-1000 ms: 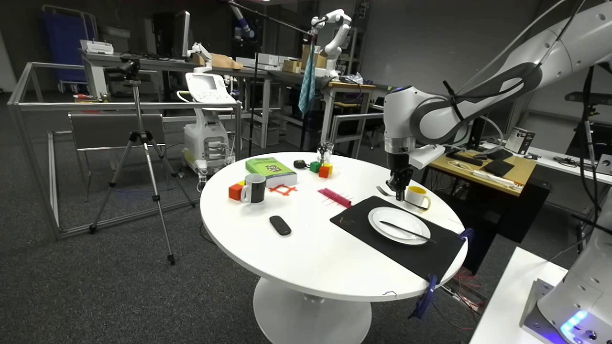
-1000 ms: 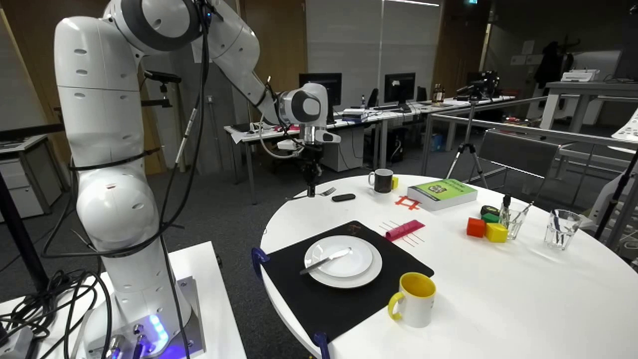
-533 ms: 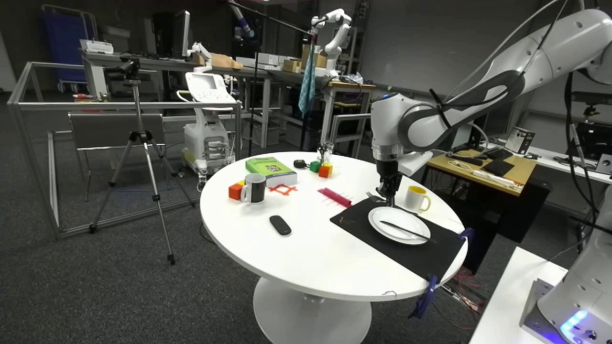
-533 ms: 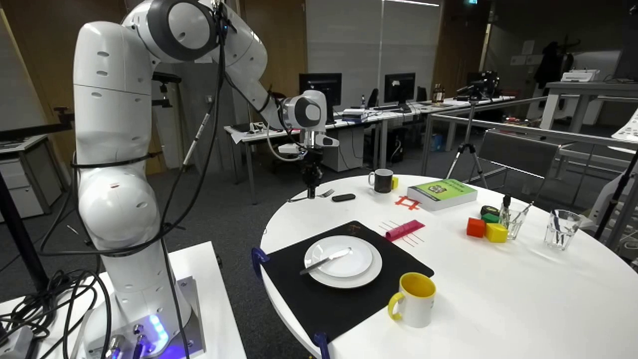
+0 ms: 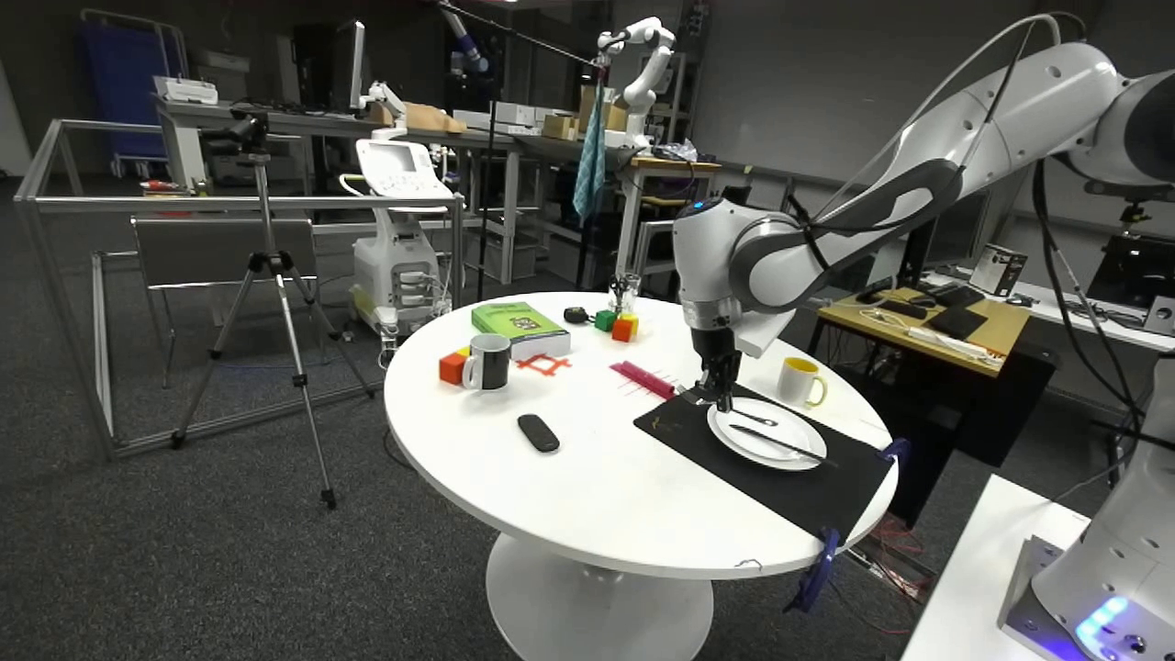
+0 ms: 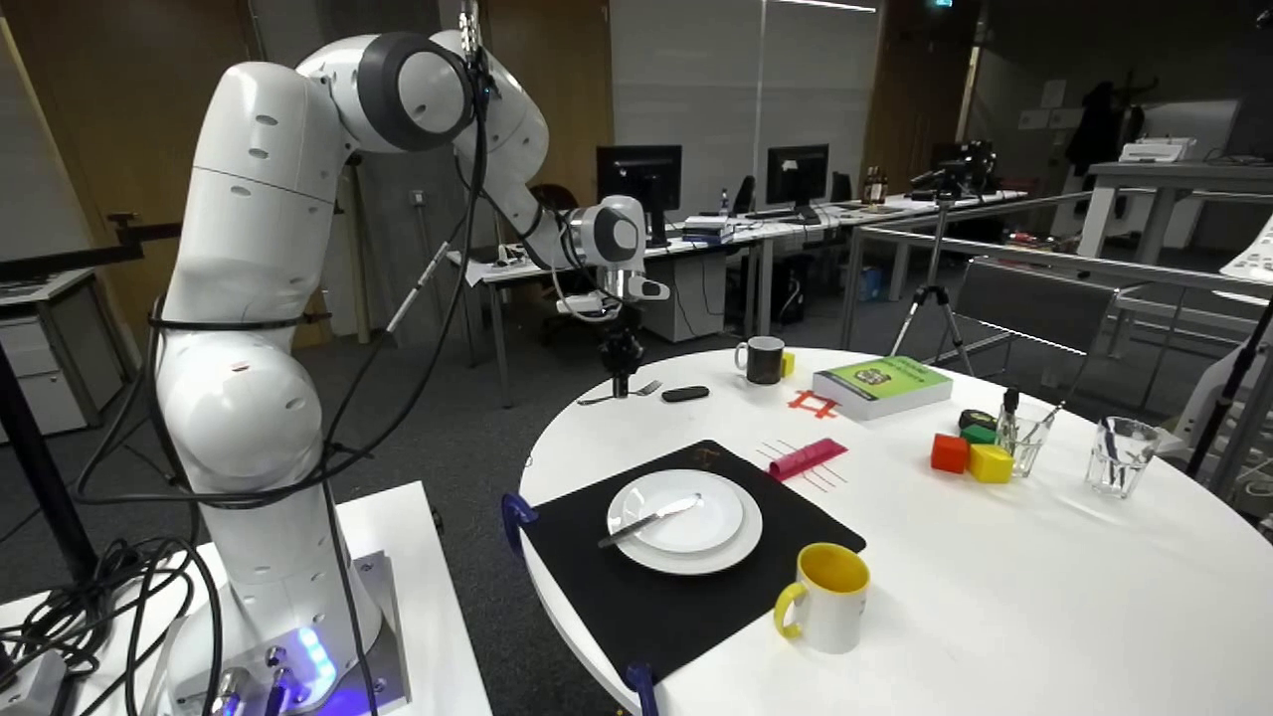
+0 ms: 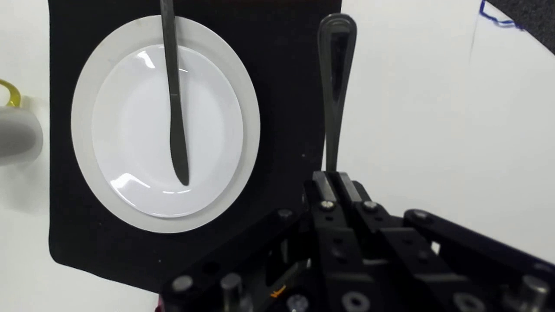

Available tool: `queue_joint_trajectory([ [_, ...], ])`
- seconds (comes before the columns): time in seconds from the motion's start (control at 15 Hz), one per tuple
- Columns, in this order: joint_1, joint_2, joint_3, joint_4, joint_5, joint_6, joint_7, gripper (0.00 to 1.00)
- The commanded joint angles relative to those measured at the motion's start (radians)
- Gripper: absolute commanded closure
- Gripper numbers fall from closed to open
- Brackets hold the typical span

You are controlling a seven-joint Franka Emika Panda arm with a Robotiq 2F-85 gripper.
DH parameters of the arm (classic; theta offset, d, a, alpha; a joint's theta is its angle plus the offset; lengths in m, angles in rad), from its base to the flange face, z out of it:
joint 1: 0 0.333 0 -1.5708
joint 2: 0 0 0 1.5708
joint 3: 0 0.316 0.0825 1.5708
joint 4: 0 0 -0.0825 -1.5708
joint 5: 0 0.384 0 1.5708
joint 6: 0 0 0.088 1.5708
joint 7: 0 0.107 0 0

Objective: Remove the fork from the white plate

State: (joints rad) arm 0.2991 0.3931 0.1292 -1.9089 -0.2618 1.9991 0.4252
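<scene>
Fork (image 7: 337, 47) is off the plate (image 7: 130, 125), held up by the gripper (image 7: 334, 180). Fingers (image 7: 323, 184) drawn close together, only a thin slot between, fork's neck pinched in it; handle sticks out one way, tines the other (tines hidden in the wrist view, seen in both exterior views). In the wrist view the fork shows right of the plate, apart from it, lined up with the edge of the mat (image 7: 290, 86) the plate stands on. Wider lower plate (image 7: 80, 125) directly under the plate. Knife (image 7: 173, 86) lies on the plate, handle out past the rim. Mug (image 7: 19, 134) left of the plate in the wrist view, so opposite side from the fork. Step in hand, as judged: carrying the fork to a set-down spot; removal looks done, release not. Next move likely calls for lowering straight down beside the plate, onto mat or table (image 7: 433, 130), holding the pinch until handle and tines both rest, then spreading the fingers and backing straight up. Fork's tilt and height: cannot tell well, so the last bit should go slow, well off the plate rim.
</scene>
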Motion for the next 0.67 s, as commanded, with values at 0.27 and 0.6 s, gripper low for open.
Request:
queue_joint_trajectory([
  [0.27, 0.072, 0.169, -0.004, 0.22, -0.026, -0.17, -0.061, 0.99],
  [0.6, 0.11, 0.283, -0.006, 0.348, -0.035, -0.284, -0.122, 0.99],
])
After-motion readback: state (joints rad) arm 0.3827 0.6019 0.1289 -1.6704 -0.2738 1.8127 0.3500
